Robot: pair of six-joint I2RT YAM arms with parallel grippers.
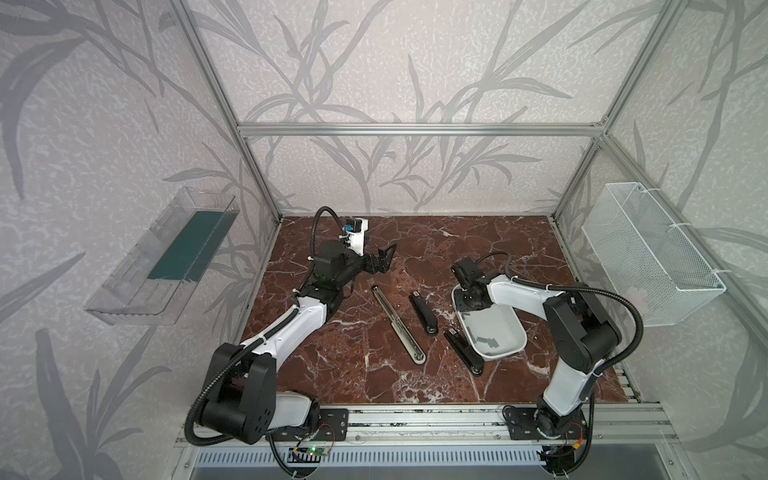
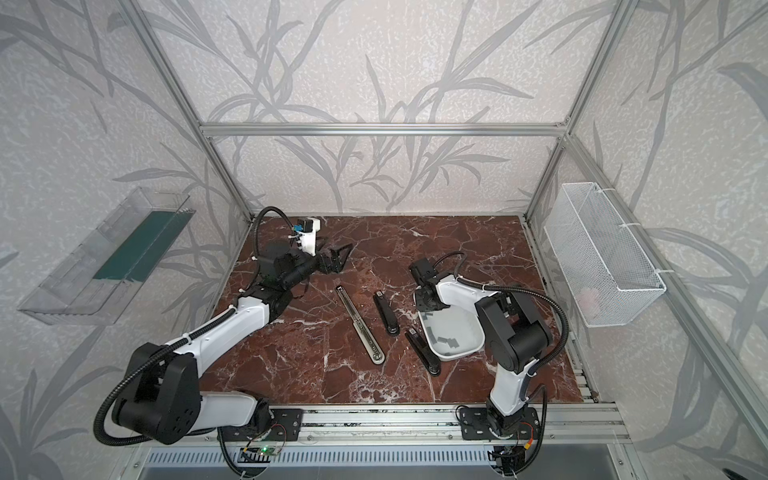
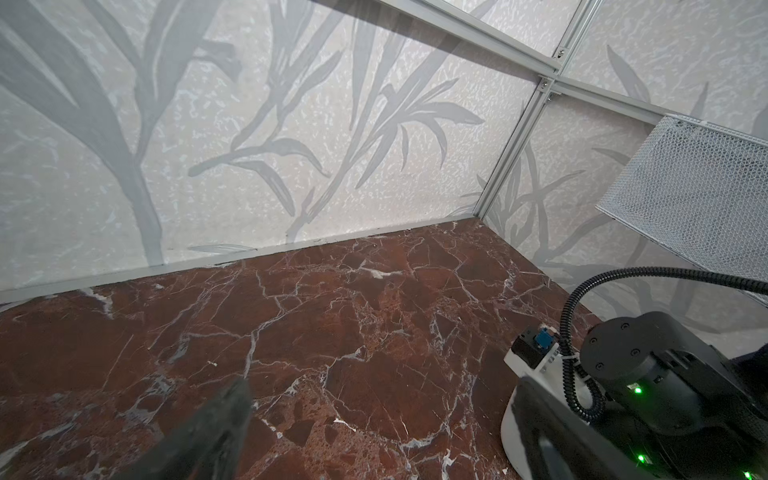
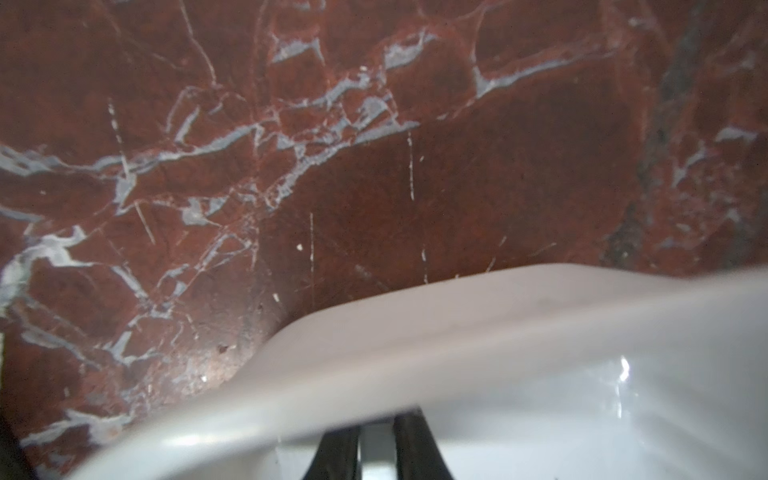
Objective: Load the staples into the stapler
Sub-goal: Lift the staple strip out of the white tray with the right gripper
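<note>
In both top views the left gripper (image 1: 384, 258) hovers over the back of the worktop (image 1: 478, 249), jaws wide apart. The right gripper (image 1: 471, 309) dips into the far end of a white tray (image 1: 496, 322). The staples (image 1: 485, 340) lie in the tray's near half. 2 black stapler bodies (image 1: 424, 312) and a silver rail (image 1: 397, 320) lie left of the tray.

Left wrist view: 2 blurred dark fingers (image 3: 216, 428) above the worktop.

Right wrist view: the right gripper's fingers (image 4: 336, 449) stand almost together inside the tray. Whether they pinch a strip cannot be told.
</note>
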